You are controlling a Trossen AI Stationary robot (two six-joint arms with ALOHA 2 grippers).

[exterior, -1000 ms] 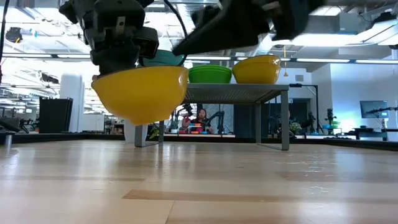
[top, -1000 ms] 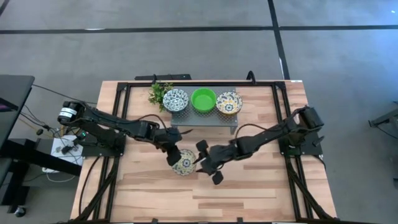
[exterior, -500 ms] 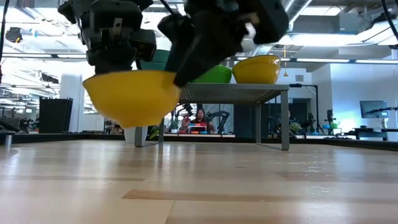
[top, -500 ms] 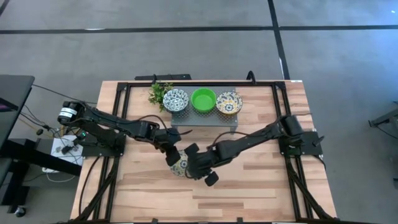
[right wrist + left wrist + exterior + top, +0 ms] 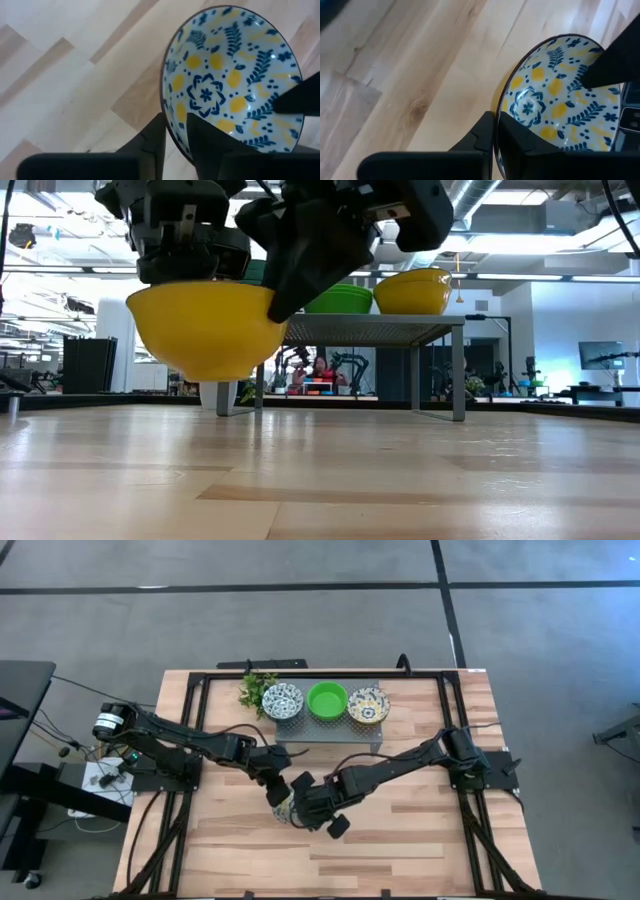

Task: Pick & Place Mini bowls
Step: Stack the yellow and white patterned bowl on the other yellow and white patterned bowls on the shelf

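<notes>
Only the left jaws grasp the rim, the right still closing: the left gripper and the right gripper each straddle the thin edge of a glossy round bowl, yellow outside, floral inside, held above the pale wood-grain tabletop, near the perforated metal stand

We see bright, even overhead light on the table, with only soft shadows under the arms. In the low view the ceiling lights glare and the near tabletop blurs. Both wrist views look soft, their dark fingers out of focus.
</notes>
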